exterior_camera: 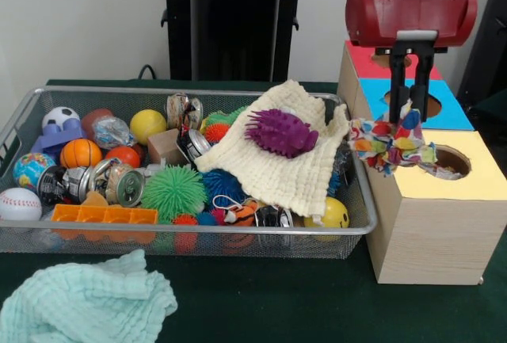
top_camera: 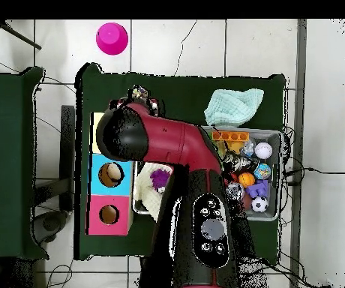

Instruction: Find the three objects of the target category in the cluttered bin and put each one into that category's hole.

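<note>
My gripper (exterior_camera: pixel 410 115) hangs over the left part of the yellow-topped box (exterior_camera: pixel 444 224). It is shut on a wrinkly multicoloured film wad (exterior_camera: pixel 390 145), which hangs just left of the round hole (exterior_camera: pixel 451 161), clear of its rim. The wire mesh bin (exterior_camera: pixel 198 228) stands to the left, full of clutter. Another clear film wad (exterior_camera: pixel 111 131) seems to lie at its far left, by the orange balls. In the overhead view the arm (top_camera: pixel 168 142) covers the yellow box. Only the held wad (top_camera: pixel 138 94) peeks out beyond it.
The blue-topped box (exterior_camera: pixel 455 109) and red-topped box (exterior_camera: pixel 364 59) stand behind the yellow one. A cream cloth (exterior_camera: pixel 277 169) with a purple spiky ball (exterior_camera: pixel 281 131) covers the bin's right part. A mint cloth (exterior_camera: pixel 83 299) lies in front of the bin. Cans and balls fill the bin.
</note>
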